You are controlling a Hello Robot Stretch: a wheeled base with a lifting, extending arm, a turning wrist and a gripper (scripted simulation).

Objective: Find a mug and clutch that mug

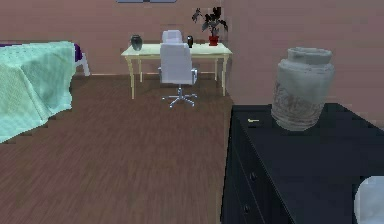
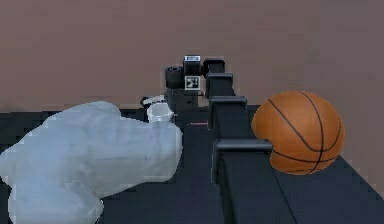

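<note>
1. At the forward view's left, a bed (image 1: 35, 85) under a pale green cover stands on the brown wood floor (image 1: 120, 160).
2. Against the far pink wall, a light desk (image 1: 200, 52) carries a small dark pot (image 1: 136, 42) at its left end. A plant (image 1: 211, 22) in a red pot stands at its right end, and a white office chair (image 1: 178, 65) stands in front.
3. At the forward view's right, a black dresser (image 1: 300, 170) bears an upright grey ribbed jar (image 1: 303, 88). A tiny pale scrap (image 1: 253, 121) lies on the top to the jar's left.
4. At the arm side view's left, a big pale grey-blue lump (image 2: 90, 160) lies on the dresser's dark top.
5. Just past the lump's upper right edge stands what looks like the mug (image 2: 160, 113). It is small and whitish, with a round rim facing up, and it is too small to show a handle or any print.
6. The gripper (image 2: 165, 99) sits right at the mug. I cannot tell whether it touches the mug, holds anything, or how its fingers stand.
7. Two white squares (image 2: 190, 66) beside the gripper carry black marks that cannot be read.
8. The arm (image 2: 230, 140) rises as a dark bar. Just to its right, an orange basketball (image 2: 298, 130) with black seams rests on the dresser.
</note>
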